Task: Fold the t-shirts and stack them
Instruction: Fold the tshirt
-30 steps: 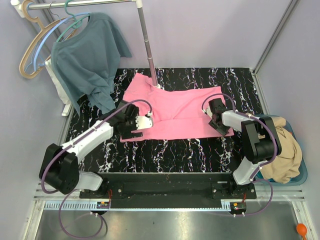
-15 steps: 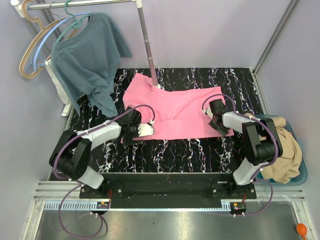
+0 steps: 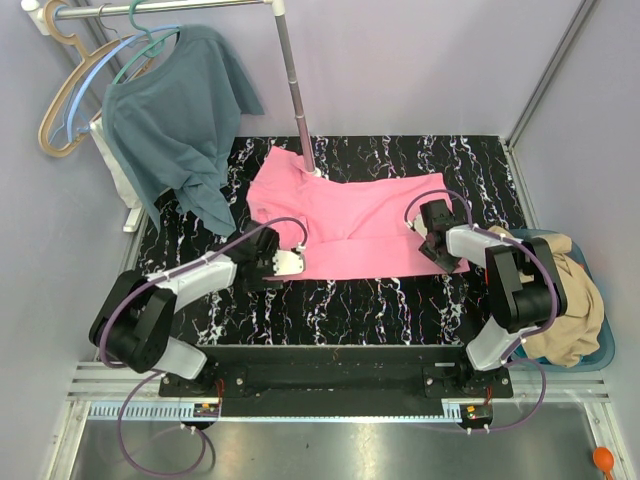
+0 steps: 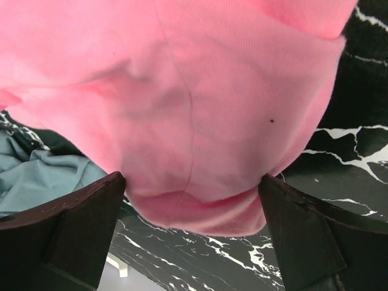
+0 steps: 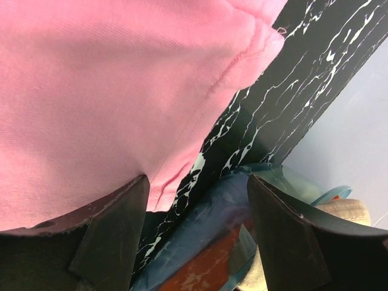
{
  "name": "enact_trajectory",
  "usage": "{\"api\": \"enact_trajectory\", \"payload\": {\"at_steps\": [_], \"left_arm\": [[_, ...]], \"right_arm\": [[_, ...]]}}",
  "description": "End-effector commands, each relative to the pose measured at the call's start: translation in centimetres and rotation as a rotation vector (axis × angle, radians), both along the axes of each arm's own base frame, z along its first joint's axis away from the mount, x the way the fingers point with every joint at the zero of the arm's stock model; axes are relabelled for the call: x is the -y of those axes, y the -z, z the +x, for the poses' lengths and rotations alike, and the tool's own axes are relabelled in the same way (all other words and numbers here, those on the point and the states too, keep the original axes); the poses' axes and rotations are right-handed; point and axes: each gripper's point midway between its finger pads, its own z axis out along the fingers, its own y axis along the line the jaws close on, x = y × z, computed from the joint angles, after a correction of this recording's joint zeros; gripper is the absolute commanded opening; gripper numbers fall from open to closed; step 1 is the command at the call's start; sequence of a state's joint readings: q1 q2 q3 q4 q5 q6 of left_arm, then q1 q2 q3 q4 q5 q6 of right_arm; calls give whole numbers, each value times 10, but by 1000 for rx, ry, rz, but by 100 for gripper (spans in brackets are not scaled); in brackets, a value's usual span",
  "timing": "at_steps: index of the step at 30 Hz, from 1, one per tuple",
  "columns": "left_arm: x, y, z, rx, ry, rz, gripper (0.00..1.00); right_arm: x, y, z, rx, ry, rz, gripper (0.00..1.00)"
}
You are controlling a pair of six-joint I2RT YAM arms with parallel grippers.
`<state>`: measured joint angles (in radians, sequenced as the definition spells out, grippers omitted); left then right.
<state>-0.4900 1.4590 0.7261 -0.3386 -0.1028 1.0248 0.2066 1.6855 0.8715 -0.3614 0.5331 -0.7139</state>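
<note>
Pink t-shirt (image 3: 350, 225): bright, soft, rumpled, lying flat mid-way across the table (image 3: 400, 300). Long axis runs 9 to 3 o'clock, one corner reaching toward 11. Left gripper (image 4: 191, 182) at its 8 o'clock corner, jaws wide, cloth bulging between, unpinched. Right gripper (image 5: 197, 180) at the 3 o'clock hem, jaws apart, gripping nothing.

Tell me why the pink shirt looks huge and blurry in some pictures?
Left wrist view: camera very near the pink shirt, so it fills the frame, soft and shadowed low down. Right wrist view: also close, seam sharper. Top view: distant, evenly lit.
</note>
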Motion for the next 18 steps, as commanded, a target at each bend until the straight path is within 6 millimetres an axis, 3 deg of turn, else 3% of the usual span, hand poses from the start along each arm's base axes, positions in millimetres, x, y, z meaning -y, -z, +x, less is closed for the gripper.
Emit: {"api": "enact_trajectory", "payload": {"at_steps": [1,13,18], "left_arm": [[-32,32,-46,-142,6,110,99],[-53,28,-81,-163,19,145,99],[-51,11,-77,-122,18,124,99]], "right_arm": [[6,30,-41,-163,11,33,77],[8,28,-43,-158,12,26,77],[9,26,-42,-149,14,25,78]]}}
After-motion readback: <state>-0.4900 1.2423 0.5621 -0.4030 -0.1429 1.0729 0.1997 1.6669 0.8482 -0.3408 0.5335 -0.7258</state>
